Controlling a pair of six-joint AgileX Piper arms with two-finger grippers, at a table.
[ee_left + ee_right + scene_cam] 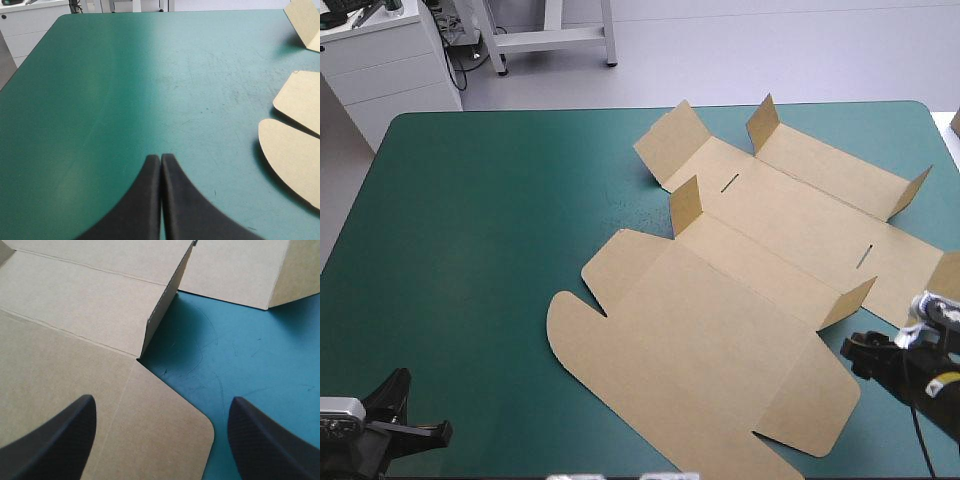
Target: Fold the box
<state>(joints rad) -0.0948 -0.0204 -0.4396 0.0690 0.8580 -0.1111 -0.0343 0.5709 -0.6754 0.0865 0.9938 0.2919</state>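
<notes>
Left gripper: near-left corner, over bare cover, fingers pressed together, pointing toward far edge.
Box: flat sheet, centre to right of table, several short flaps upright.
Right gripper: near-right, fingers spread, one over box's rounded corner, other over cover.

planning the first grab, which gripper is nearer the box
Right. The right gripper is at the box, a rounded corner of it below its open fingers. The left gripper, shut, sits over bare teal-green cover, off to the box's side.
</notes>
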